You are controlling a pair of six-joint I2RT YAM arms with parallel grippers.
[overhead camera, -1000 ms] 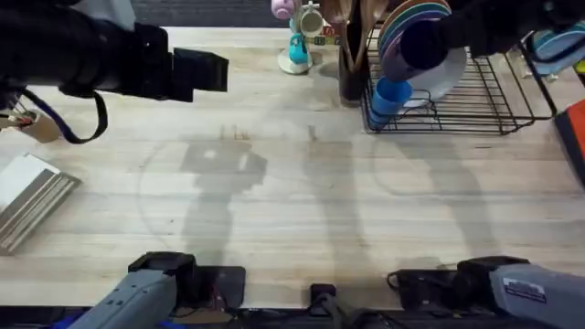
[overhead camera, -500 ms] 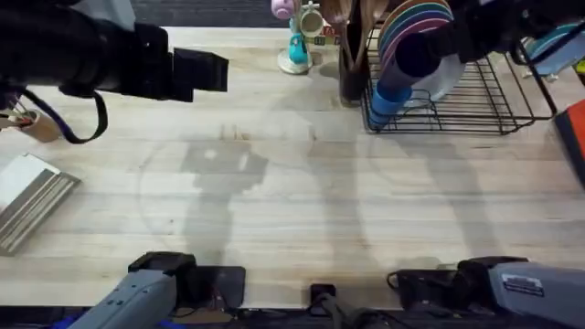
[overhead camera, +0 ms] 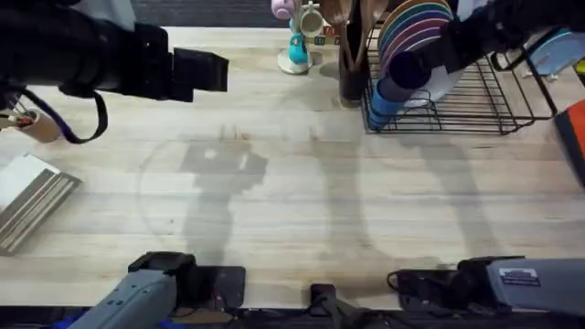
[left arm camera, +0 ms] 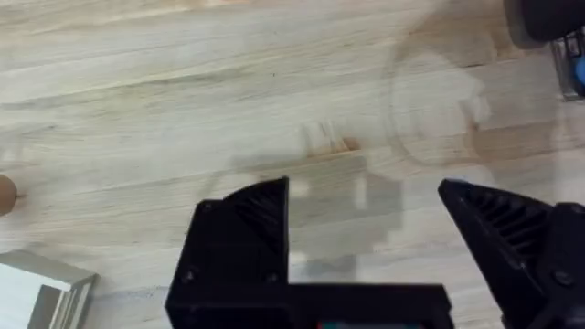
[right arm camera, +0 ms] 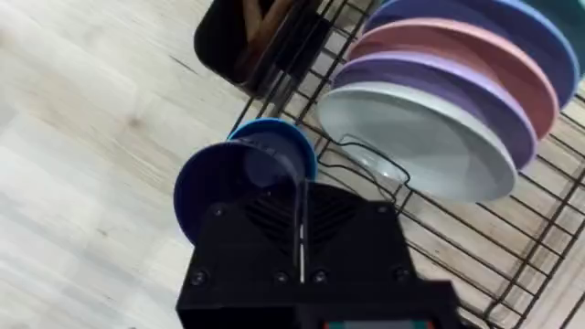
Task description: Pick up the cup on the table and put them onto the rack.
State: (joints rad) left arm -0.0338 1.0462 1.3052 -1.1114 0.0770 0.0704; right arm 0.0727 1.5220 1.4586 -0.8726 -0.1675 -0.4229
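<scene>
My right gripper (overhead camera: 428, 60) is shut on the dark navy cup (overhead camera: 405, 69), holding it over the left end of the black wire rack (overhead camera: 494, 102). The light blue cup (overhead camera: 384, 102) stands in that end of the rack, directly under the navy one. In the right wrist view the navy cup (right arm camera: 224, 192) sits against my gripper (right arm camera: 300, 233), with the light blue cup's rim (right arm camera: 279, 132) just behind it and the rack's wires (right arm camera: 516, 242) beyond. My left gripper (overhead camera: 215, 71) hangs open above bare table (overhead camera: 292, 201), nothing between its fingers (left arm camera: 256, 224).
Several coloured plates (overhead camera: 416, 23) stand upright in the rack beside the cups. A dark utensil holder (overhead camera: 352, 64) stands at the rack's left side, and a stand with small mugs (overhead camera: 297, 37) farther left. A flat grey object (overhead camera: 27, 196) lies at the left edge.
My right gripper has carried the navy cup down and slightly left, closer onto the light blue cup in the rack. The left arm has not moved.
</scene>
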